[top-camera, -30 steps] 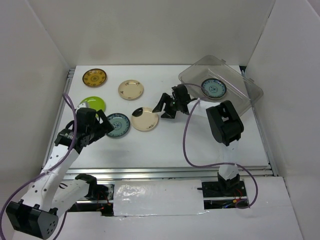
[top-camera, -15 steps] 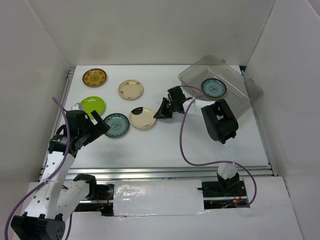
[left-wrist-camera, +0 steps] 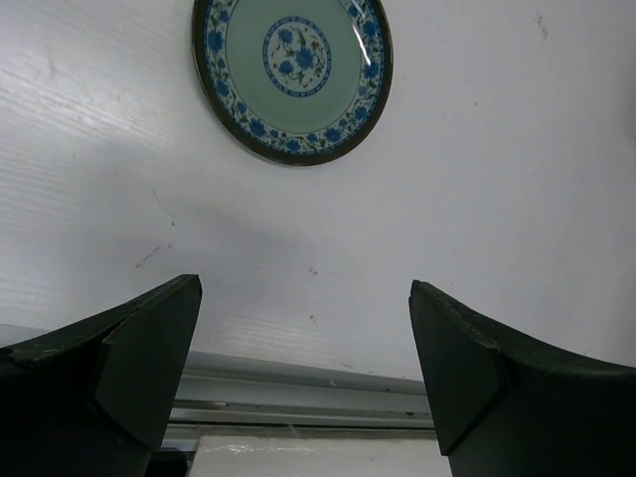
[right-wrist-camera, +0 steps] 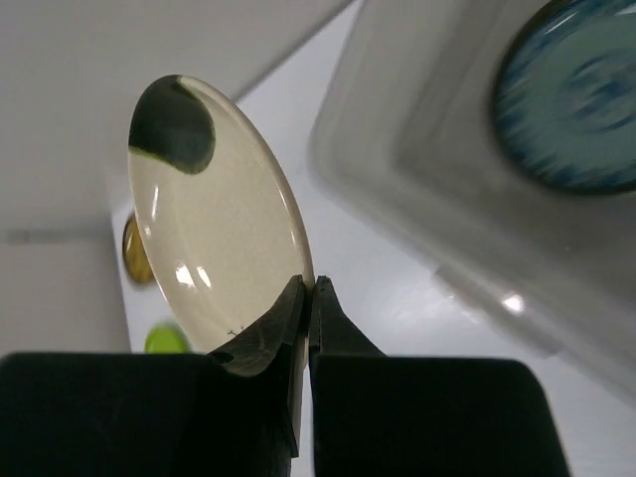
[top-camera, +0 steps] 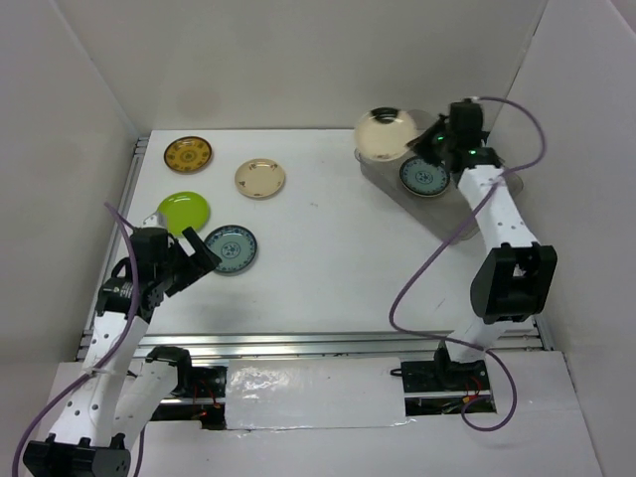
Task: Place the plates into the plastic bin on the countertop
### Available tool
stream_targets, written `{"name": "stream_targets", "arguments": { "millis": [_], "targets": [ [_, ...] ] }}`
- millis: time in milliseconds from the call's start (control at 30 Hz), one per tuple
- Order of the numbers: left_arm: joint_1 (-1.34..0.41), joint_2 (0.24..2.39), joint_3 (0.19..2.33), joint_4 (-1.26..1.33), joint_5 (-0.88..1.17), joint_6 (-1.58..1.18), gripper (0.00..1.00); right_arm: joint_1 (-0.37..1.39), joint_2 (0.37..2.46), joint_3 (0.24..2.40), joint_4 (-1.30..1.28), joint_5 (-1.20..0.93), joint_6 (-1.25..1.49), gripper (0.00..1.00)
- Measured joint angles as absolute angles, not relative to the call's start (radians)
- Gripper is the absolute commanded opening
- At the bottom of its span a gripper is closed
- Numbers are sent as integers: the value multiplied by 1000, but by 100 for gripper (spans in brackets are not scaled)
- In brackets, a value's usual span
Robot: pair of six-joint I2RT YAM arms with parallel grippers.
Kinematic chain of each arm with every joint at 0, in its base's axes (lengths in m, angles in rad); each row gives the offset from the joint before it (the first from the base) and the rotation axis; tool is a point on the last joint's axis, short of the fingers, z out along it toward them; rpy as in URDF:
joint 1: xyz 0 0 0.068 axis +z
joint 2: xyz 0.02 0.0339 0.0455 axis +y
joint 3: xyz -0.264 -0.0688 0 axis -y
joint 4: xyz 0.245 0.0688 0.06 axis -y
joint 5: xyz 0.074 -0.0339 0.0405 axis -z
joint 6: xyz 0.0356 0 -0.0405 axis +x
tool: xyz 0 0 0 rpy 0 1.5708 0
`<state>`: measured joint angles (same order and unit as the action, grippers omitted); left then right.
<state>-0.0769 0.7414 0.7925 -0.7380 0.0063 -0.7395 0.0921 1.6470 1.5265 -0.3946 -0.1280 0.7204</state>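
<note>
over at the far right, the right claw [right-wrist-camera: 309, 288] is pinched tight on the rim of a cream plate with black patch [right-wrist-camera: 214, 214], holding it tilted up in the air at the left end of the clear plastic bin [right-wrist-camera: 447, 229]. inside the bin a blue-green patterned plate [top-camera: 424, 176] lies flat on the bottom. on the near left, the left claw [left-wrist-camera: 304, 288] hangs with its jaws spread wide, just near of a second blue-green plate [left-wrist-camera: 291, 78] on the white countertop [top-camera: 328, 268]. just left of that sits the lime green plate [top-camera: 185, 211]. farther back lie the plain cream plate [top-camera: 260, 178] and the mustard patterned plate [top-camera: 188, 153].
</note>
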Motion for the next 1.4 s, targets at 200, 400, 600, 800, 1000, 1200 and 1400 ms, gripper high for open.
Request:
{"name": "stream_targets", "arguments": {
  "millis": [200, 400, 600, 800, 1000, 1200, 1400],
  "targets": [
    [-73, 710, 658, -690, 39, -827, 99, -188, 1799, 1575, -392, -64, 737, 0],
    [-68, 750, 641, -643, 55, -845, 99, -240, 2034, 1645, -448, -93, 734, 0],
    [-35, 804, 620, -601, 48, -874, 99, -239, 2080, 1668, -460, -107, 746, 100],
    [-24, 797, 582, -578, -10, -950, 99, -208, 1900, 1538, -464, -28, 753, 100],
    [14, 809, 474, -484, -43, -1026, 99, -59, 1547, 1341, -414, -17, 740, 100],
    [49, 981, 413, -271, -40, -1056, 88, 129, 1207, 1040, -197, -292, 743, 100],
    [56, 1168, 432, -71, -5, -1081, 69, 307, 1139, 919, -140, -384, 747, 100]
  ]
}}
